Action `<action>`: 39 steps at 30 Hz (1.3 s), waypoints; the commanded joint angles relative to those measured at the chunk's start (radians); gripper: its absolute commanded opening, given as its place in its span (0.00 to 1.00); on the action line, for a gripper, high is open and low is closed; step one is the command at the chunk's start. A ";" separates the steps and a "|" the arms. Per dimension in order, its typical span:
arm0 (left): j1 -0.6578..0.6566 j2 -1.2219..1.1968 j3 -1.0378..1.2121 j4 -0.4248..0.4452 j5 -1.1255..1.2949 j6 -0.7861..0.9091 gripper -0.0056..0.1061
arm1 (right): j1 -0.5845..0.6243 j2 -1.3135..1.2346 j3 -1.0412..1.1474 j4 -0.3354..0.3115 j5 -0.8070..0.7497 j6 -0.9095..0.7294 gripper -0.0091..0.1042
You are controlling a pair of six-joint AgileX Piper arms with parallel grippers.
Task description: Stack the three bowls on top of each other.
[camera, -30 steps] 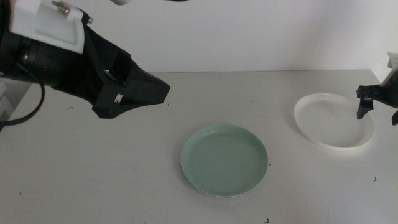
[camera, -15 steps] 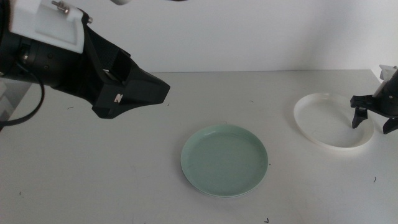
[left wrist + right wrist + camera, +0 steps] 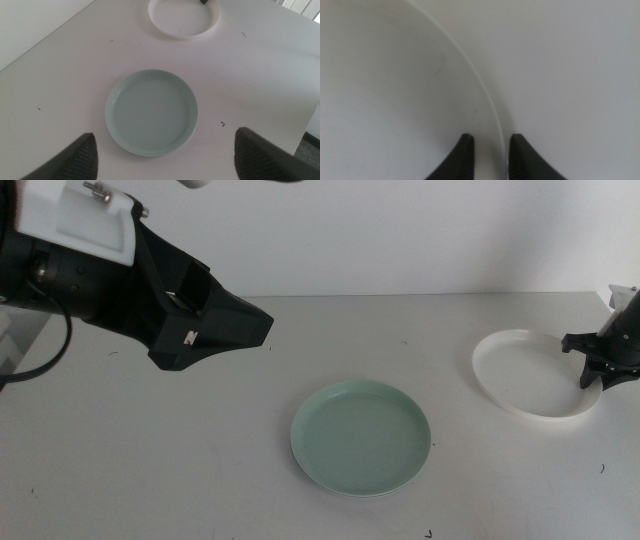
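The right pincer [image 3: 603,370] has come down onto the rim of the white bowl [image 3: 525,370] over the last second. A second ago it hung above the bowl's right side with its jaws spread; half a second ago it was lower, still spread; now it sits at the rim with the jaws drawn close. In the right wrist view the two dark jaws stand one inside the rim and one outside it, with the thin white edge [image 3: 492,120] between them and only a narrow gap left. Whether they are already pressing on the rim I cannot tell; it looks like a grasp just closing. For the task, this reads as the start of picking up the white bowl, probably to carry it onto the green one.

The left pincer [image 3: 165,155] waits high over the left part of the desk [image 3: 200,460], its jaws wide apart and holding nothing.

Counting the bowls: one white bowl near the right edge of the desk, and one mint green bowl [image 3: 361,438] toward the front edge, about midway along it and well apart from the white one. That makes two bowls in view. A third bowl does not show in any view. Nothing is stacked yet.
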 commanded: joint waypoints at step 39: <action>-0.003 -0.022 -0.030 -0.034 -0.049 -0.004 0.99 | 0.182 -0.673 0.418 0.316 -0.024 -0.161 0.07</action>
